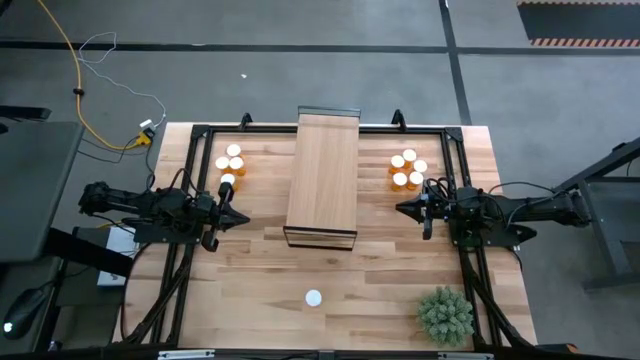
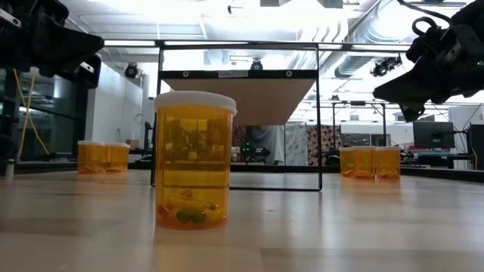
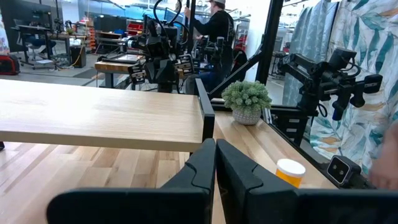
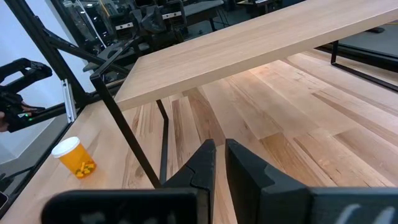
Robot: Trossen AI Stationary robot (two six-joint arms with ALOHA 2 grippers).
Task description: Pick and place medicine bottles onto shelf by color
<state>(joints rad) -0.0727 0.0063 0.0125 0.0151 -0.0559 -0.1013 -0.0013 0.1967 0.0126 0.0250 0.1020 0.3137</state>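
Shelf: my light-wood shelf [image 1: 322, 178] stands mid-table on its dark frame, its board bare.
Left cluster: I count four or so medicine bottles [image 1: 230, 164] just off the shelf's left side, near the table's far edge.
Right cluster: five more bottles [image 1: 408, 170] off its right side.
Lone bottle: one bottle [image 2: 193, 159] stands upright near the table's front edge, pills at its bottom.
Left gripper: my left gripper [image 1: 240, 218] hovers beside the left cluster, fingers nearly together, holding nothing.
Right gripper: my right gripper [image 1: 402, 208] hovers below the right cluster, jaws narrow and empty.
Plant: small green plant [image 1: 445, 314] at the front right corner.
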